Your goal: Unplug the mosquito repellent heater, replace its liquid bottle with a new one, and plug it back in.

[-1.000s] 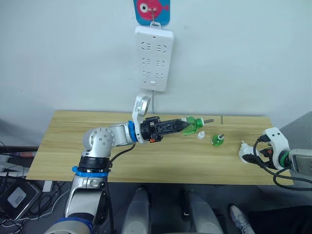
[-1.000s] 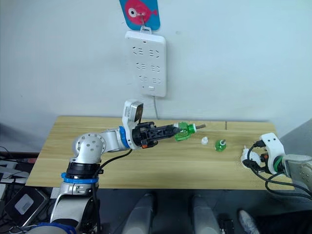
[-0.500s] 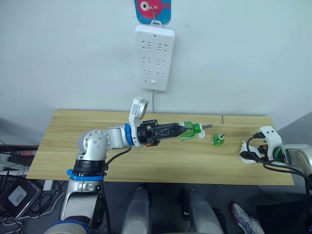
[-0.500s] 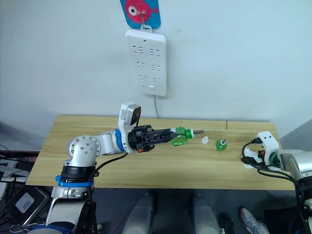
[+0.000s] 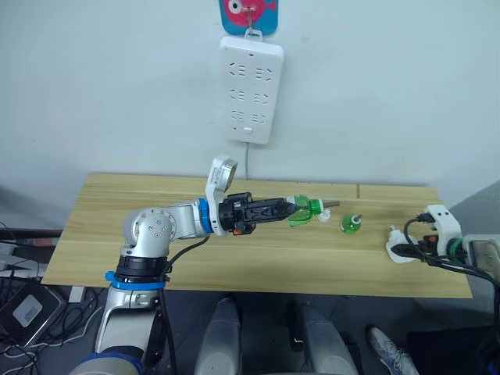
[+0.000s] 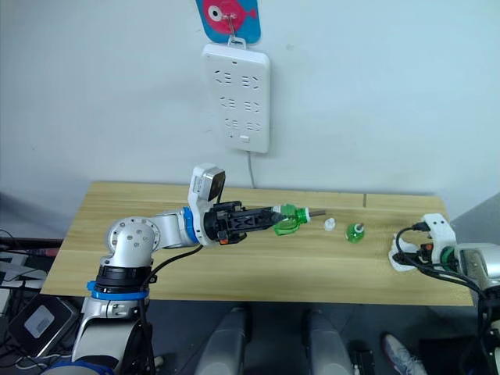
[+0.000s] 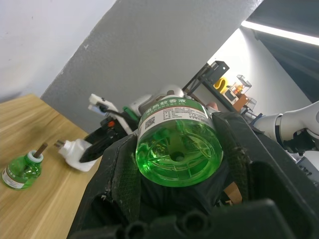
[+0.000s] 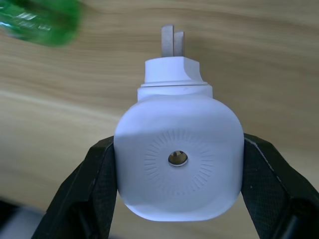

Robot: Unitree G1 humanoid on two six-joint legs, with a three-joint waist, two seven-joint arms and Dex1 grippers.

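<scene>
Right hand (image 8: 178,219) is clamped on the small white rounded plastic heater (image 8: 178,159), at the right end of the light wooden worktop (image 5: 117,234), slightly farther right than a second ago. Left hand (image 5: 291,208) still grips a clear green liquid bottle (image 5: 305,211) over the worktop's middle; another small green bottle (image 5: 348,225) stands between them. A white power strip (image 5: 251,91) hangs on the pale wall above.

Left pincer (image 5: 291,209) grips green bottle (image 5: 305,211) over table (image 5: 101,226).
</scene>
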